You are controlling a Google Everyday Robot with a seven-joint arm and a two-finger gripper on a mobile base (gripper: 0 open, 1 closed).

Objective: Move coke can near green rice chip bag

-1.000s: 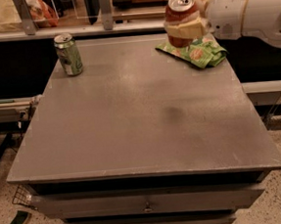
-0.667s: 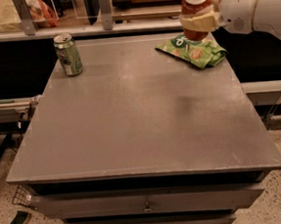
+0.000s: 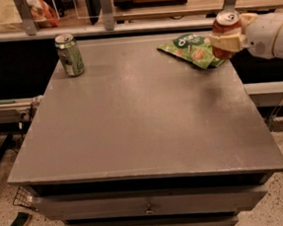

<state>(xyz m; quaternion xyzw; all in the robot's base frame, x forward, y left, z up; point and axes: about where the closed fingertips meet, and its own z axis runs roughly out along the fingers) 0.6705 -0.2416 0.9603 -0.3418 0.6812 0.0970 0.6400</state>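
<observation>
Gripper: the gripper (image 3: 223,41) hangs at the far right corner of the table, clamped around the coke can.
Coke can: the coke can (image 3: 224,24) is upright in that grip, at the right edge of the green rice chip bag (image 3: 189,49); whether it touches down cannot be told.
Bag: flat on the grey table (image 3: 132,116).
Other can: a green-and-white can (image 3: 70,56) stands far left, well apart.
Progress: apparently near the end. The can is beside the bag, while setting it down and letting go are not yet done.
</observation>
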